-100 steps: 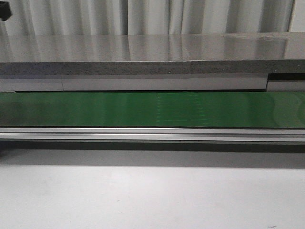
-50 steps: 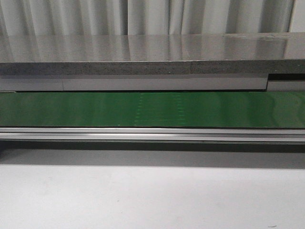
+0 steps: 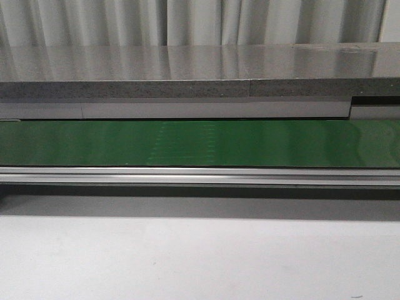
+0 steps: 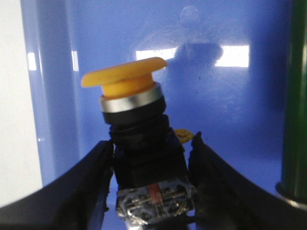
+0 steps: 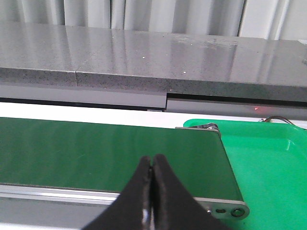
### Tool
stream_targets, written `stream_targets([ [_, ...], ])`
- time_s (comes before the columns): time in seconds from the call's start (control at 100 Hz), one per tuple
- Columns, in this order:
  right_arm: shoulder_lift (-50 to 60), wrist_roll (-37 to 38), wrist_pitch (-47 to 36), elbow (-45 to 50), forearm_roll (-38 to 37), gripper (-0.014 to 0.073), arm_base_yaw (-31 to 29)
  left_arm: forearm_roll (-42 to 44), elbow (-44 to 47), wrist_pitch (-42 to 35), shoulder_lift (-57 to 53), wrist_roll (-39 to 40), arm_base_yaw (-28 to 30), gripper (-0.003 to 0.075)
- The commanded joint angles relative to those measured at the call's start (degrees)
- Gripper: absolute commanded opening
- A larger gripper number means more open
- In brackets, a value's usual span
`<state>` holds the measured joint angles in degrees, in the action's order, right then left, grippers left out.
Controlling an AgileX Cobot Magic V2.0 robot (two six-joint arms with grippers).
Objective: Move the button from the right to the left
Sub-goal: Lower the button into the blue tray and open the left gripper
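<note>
Yellow marks the mushroom cap of the button (image 4: 144,143), which sits in the centre of the left wrist picture, pinched between the two black fingers (image 4: 72,191) of the left gripper (image 4: 151,184). One finger presses against the black blocky body from the lower left of the frame, the other from the lower right, both touching its sides. The cap points toward the top of the frame and tilts slightly, with a silver collar ring just below it; at the bottom edge the switch's clear contact block with a small red mark shows between the fingers. Behind the button spreads a glossy blue surface (image 4: 230,120) with bright reflections, and a dark green post (image 4: 293,105) runs down the right edge of that frame. In the right wrist picture the right gripper (image 5: 151,191) rises from the bottom centre with its black fingertips pressed together and nothing between them. Beyond it lies a dark green conveyor belt (image 5: 96,153) ending at a roller, with a bright green tray (image 5: 268,158) at the right of the frame and a grey stone-like slab (image 5: 144,57) across the top. The front picture shows the same belt (image 3: 200,142) across mid-frame, the slab (image 3: 187,69) above it, and a white table (image 3: 200,256) below; neither arm nor button appears there.
</note>
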<state>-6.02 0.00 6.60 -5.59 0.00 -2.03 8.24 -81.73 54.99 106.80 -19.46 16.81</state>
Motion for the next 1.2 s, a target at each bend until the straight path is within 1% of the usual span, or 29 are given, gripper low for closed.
stream_targets([
  [0.0, -0.66, -0.40, -4.61, -1.52, 0.00, -0.0067, -0.05, 0.50, -1.58, -3.31, -0.49, 0.04, 0.09, 0.0249],
  [0.23, -0.66, -0.40, -4.61, -1.52, 0.00, -0.0067, -0.05, 0.50, -1.58, -4.45, 4.82, 0.04, 0.09, 0.0250],
  [0.42, -0.66, -0.40, -4.61, -1.52, 0.00, -0.0067, -0.05, 0.75, -1.69, -4.33, 5.33, 0.04, 0.09, 0.0260],
  [0.52, -0.66, -0.40, -4.61, -1.52, 0.00, -0.0067, -0.05, 0.73, -1.69, -4.33, 5.33, 0.04, 0.09, 0.0324],
  [0.64, -0.66, -0.40, -4.61, -1.52, 0.00, -0.0067, -0.05, 0.73, -1.69, -4.24, 5.33, 0.04, 0.09, 0.0452],
  [0.7, -0.66, -0.40, -4.61, -1.52, 0.00, -0.0067, -0.05, 0.94, -1.69, -4.24, 5.23, 0.04, 0.09, 0.0474],
  [0.89, -0.66, -0.40, -4.61, -1.52, 0.00, -0.0067, -0.05, 1.96, -2.00, -4.11, 4.62, 0.04, 0.09, 0.0473],
  [1.01, -0.66, -0.40, -4.61, -1.52, 0.00, -0.0067, -0.05, 1.74, -4.59, -2.22, 3.33, 0.04, 0.09, 0.0473],
  [1.08, -0.66, -0.40, -4.61, -1.52, 0.00, -0.0067, -0.05, -0.03, -6.65, -0.87, 2.24, 0.17, 0.09, 0.0468],
  [1.15, -0.66, -0.40, -4.61, -1.52, 0.00, -0.0067, -0.05, -3.06, -8.76, 0.22, 0.85, 0.17, -0.01, 0.0410],
  [1.19, -0.66, -0.40, -4.61, -1.52, 0.00, -0.0067, -0.05, -4.56, -9.99, 0.82, 0.04, 0.17, -0.01, 0.0346],
])
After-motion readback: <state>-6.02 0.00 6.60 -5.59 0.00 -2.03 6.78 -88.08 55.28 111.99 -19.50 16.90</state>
